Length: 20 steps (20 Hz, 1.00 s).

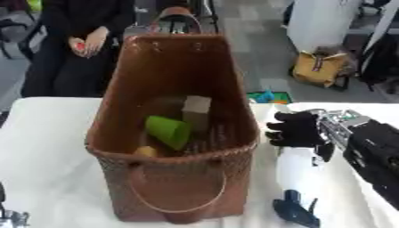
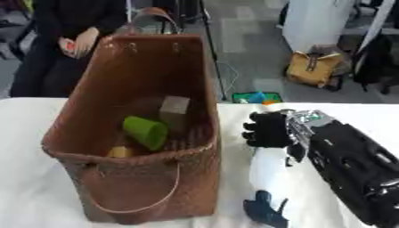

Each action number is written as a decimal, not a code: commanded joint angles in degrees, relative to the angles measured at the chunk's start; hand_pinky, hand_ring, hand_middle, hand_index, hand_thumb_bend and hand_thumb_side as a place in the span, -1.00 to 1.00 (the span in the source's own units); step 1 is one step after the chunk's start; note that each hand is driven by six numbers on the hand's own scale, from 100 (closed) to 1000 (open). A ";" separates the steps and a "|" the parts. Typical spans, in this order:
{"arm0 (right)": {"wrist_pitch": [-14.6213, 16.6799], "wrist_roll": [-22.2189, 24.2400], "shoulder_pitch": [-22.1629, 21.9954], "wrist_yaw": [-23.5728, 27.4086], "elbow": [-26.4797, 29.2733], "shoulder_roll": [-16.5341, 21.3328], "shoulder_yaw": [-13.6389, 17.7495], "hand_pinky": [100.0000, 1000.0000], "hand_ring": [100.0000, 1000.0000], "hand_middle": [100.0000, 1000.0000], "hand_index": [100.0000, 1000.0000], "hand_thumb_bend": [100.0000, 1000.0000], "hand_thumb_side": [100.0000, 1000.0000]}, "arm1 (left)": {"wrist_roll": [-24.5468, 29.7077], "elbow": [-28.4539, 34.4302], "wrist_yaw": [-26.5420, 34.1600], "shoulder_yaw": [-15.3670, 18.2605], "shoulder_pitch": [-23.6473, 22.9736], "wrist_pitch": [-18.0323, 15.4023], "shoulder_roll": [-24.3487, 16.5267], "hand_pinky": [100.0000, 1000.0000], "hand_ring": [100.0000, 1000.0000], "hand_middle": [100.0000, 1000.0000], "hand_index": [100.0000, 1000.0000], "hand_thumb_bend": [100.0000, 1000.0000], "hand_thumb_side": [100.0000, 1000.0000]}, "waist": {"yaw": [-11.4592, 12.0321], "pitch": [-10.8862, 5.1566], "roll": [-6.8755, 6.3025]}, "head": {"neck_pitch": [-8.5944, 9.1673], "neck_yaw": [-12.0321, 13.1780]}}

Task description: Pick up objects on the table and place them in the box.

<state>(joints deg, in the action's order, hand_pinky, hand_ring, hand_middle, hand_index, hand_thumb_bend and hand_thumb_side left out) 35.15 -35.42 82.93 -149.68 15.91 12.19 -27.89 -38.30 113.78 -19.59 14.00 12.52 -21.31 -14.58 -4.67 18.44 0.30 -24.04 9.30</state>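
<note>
My right hand (image 1: 295, 129), fingers spread, is next to a white bottle (image 1: 296, 171) beside the woven basket (image 1: 175, 178).

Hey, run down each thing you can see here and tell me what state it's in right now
Basket: upright, open-topped.
Green cup: inside basket, tipped on its side.
Tan block: inside basket.
White object: lying on table, next to right hand.
Right hand: fingers spread, next to white object.
Dark blue object: lying on table.
</note>
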 commanded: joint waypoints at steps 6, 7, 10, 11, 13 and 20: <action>16.82 -16.55 -1.69 -0.27 0.60 -3.62 -0.24 0.47 0.87 0.63 0.60 -1.00 0.45 | -0.70 0.82 -0.09 0.50 0.71 -0.01 -1.44 0.37 0.31 0.61 0.28 -1.00 0.82 | 0.53 -0.20 -0.16 | 1.05 -0.18; 16.82 -16.55 -1.69 -0.27 0.53 -3.64 -0.19 0.47 0.87 0.63 0.60 -1.00 0.45 | -0.85 0.82 -0.09 0.51 0.70 0.01 -1.46 0.37 0.31 0.61 0.28 -1.00 0.82 | 0.54 -0.19 -0.16 | 1.07 -0.18; 16.82 -16.55 -1.93 -0.27 0.38 -3.64 -0.02 0.48 0.87 0.65 0.45 -1.00 0.43 | -1.09 0.82 -0.15 0.50 0.71 0.05 -1.49 0.37 0.31 0.60 0.28 -1.00 0.83 | 0.61 -0.18 -0.18 | 1.11 -0.27; 16.82 -16.55 -2.02 -0.27 0.33 -3.63 0.02 0.48 0.86 0.65 0.39 -1.00 0.42 | -1.16 0.82 -0.17 0.51 0.70 0.06 -1.49 0.37 0.31 0.60 0.28 -1.00 0.83 | 0.63 -0.18 -0.20 | 1.12 -0.29; 16.82 -16.55 -2.14 -0.27 0.18 -3.63 0.07 0.48 0.86 0.65 0.37 -1.00 0.41 | -1.30 0.82 -0.21 0.53 0.66 0.03 -1.52 0.37 0.31 0.60 0.28 -1.00 0.83 | 0.62 -0.17 -0.22 | 1.10 -0.33; 16.82 -16.55 -2.18 -0.27 -0.28 -3.66 0.04 0.48 0.85 0.63 0.12 -1.00 0.35 | -1.81 0.82 -0.34 0.60 0.63 0.10 -1.67 0.37 0.31 0.60 0.28 -1.00 0.83 | 0.38 -0.11 -0.23 | 1.06 -0.43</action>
<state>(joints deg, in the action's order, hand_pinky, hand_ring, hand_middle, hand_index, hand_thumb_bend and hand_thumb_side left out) 35.26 -35.31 82.42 -149.77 16.90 11.02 -27.85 -39.67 113.78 -19.66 14.14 12.55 -20.94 -14.59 -4.53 18.48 0.46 -23.56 8.93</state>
